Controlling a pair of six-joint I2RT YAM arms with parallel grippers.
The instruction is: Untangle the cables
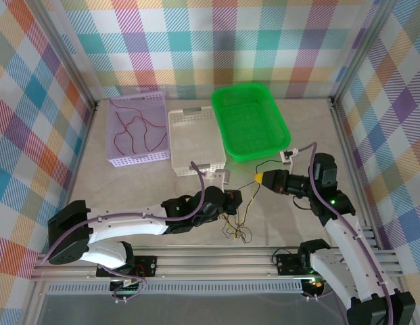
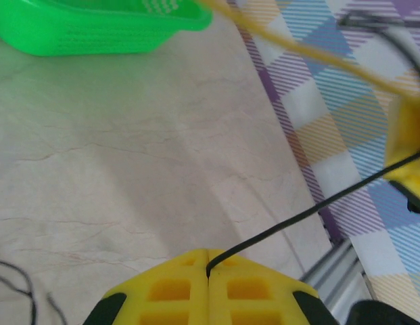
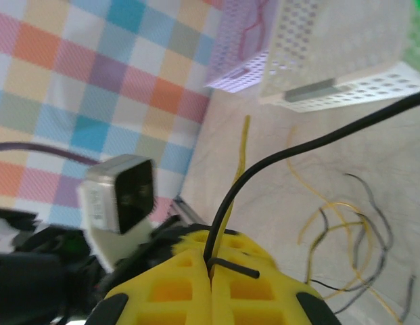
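1. Both claws are fully closed. My left gripper [image 2: 208, 257] pinches the black cable [image 2: 311, 210], which leaves its seam toward 2 o'clock. My right gripper [image 3: 211, 252] also pinches a black strand, and I judge it to be the same one.
2. A yellow cable [image 3: 240, 162] rises from the right gripper's seam toward 12 o'clock.
3. From above, the two claws sit mid-table, the right one at 2 o'clock from the left. The loose tangle [image 1: 235, 229] of black and yellow lies on the table [image 1: 128, 196] at 6 o'clock from the left claw, near the front edge. The red cables [image 1: 132, 128] lie apart in the lilac basket [image 1: 115, 161] at 10 o'clock.
4. Risk: if both claws hold one strand and I pull them apart, it goes taut. It could slip from a claw or cinch a knot tighter.
5. Risk: if the yellow cable is trapped alongside the black, any pull drags the whole tangle instead of freeing one wire.
6. Risk: the tangle sits close to the front edge, so a sweep toward 6 o'clock could push loops off the table.
7. Hard to read: from above the strands are too thin to trace their crossings. I cannot tell whether the yellow cable is truly clamped or just passing through. The right side of the left wrist view is blurred, so the black cable's far end is unclear.
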